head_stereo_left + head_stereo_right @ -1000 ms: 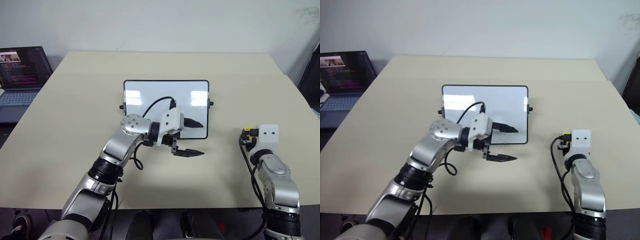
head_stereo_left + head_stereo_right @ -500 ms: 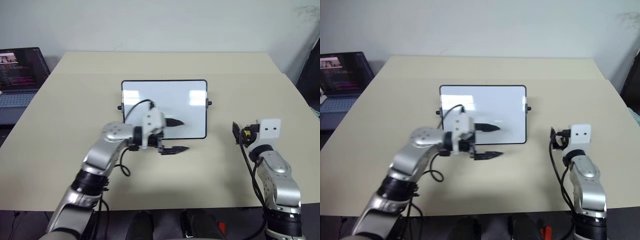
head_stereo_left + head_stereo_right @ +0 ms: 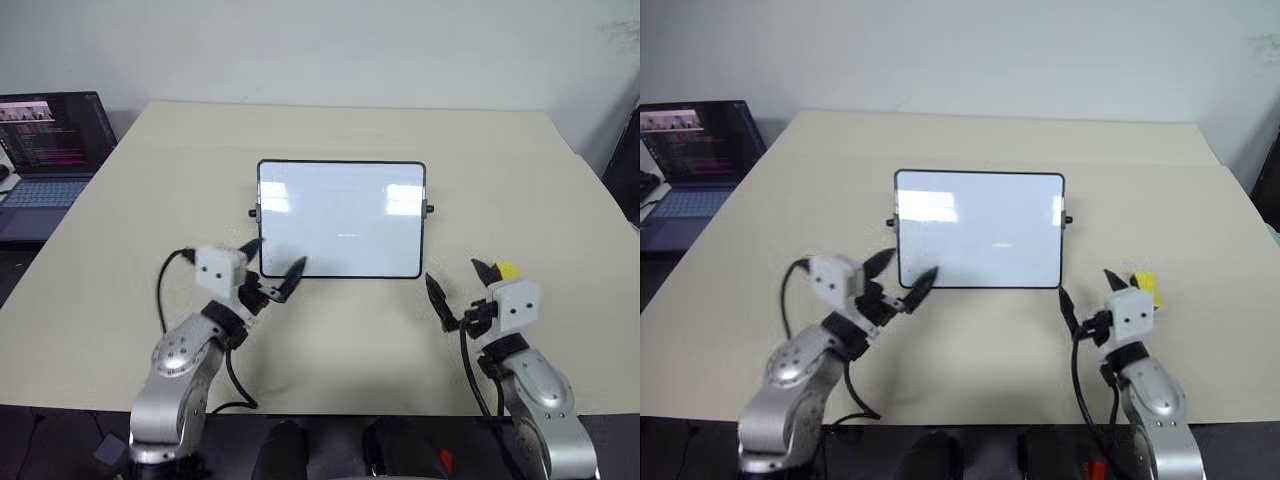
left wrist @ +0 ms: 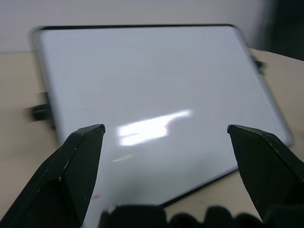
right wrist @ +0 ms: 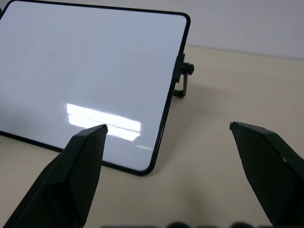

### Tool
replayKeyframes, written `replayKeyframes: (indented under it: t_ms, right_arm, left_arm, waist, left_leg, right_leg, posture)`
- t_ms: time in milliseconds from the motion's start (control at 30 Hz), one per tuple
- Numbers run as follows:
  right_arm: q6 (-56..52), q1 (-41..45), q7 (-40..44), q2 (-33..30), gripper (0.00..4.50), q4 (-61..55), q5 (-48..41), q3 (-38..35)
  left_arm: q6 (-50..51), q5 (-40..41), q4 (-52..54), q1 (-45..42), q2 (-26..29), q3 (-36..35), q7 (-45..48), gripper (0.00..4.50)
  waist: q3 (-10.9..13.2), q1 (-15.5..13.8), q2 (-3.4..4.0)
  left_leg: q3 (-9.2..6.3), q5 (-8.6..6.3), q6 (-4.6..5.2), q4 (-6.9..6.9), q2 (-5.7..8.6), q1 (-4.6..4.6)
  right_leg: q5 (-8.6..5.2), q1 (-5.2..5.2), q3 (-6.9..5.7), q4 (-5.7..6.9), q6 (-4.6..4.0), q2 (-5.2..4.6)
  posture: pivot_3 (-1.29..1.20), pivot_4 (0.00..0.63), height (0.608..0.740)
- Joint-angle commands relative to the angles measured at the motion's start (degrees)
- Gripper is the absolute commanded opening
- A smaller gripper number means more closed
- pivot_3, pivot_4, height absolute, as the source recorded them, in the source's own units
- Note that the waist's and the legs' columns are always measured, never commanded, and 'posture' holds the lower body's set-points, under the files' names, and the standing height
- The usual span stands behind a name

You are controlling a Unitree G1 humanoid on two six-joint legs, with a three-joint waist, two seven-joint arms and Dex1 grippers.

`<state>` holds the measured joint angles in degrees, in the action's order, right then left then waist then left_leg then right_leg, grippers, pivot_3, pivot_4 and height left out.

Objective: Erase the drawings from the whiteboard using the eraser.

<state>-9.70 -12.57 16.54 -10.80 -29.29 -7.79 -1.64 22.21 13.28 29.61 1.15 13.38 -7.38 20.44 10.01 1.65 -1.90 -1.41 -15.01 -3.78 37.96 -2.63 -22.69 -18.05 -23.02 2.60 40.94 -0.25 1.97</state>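
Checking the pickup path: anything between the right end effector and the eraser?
Nothing visible. The eraser lies on the bare table just beyond the open right end effector, beside its outer finger. The whiteboard sits off to the other side.

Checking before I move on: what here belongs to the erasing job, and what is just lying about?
For the job:
- whiteboard
- eraser, on the table beside the right gripper
- left gripper

Lying about:
- laptop, beside the table
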Motion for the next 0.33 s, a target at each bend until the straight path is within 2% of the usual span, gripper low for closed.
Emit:
replayKeyframes:
  t_ms: [33, 167, 333]
  right_arm:
    - [4.8, -1.8, 3.4, -0.9, 4.46, 0.1, -2.3, 0.2]
    - [4.6, -5.0, 6.8, -1.4, 4.46, 0.3, -7.1, -0.2]
    - [2.2, -2.9, 6.0, -2.0, 4.46, 1.8, -9.9, -2.4]
  left_arm:
    - [-5.4, -6.3, 3.3, 3.3, -1.2, -1.4, -7.0, 4.5]
    - [-9.1, -9.8, 1.2, 8.1, -1.7, -2.6, -10.5, 4.5]
    - [-10.8, -11.5, -3.6, 5.3, -2.5, -3.6, -14.5, 4.5]
  waist:
    - [0.0, 0.0, 0.02]
    - [0.0, 0.2, 0.01]
    - [0.1, 0.1, 0.0]
  left_leg:
    - [0.0, 0.0, 0.0, -0.04, -0.03, 0.08]
    - [0.03, -0.01, 0.01, -0.09, -0.02, 0.4]
    - [0.02, -0.02, 0.01, -0.08, -0.01, 0.82]
  right_leg:
    - [0.0, 0.03, 0.05, 0.01, 0.0, 0.02]
    - [-0.03, 0.37, 0.08, -0.07, -0.03, 0.02]
    - [-0.07, 0.8, 0.04, -0.17, -0.06, 0.01]
  posture:
    - [0.0, 0.15, 0.74]
    - [0.0, 0.15, 0.74]
    - [0.0, 0.15, 0.74]
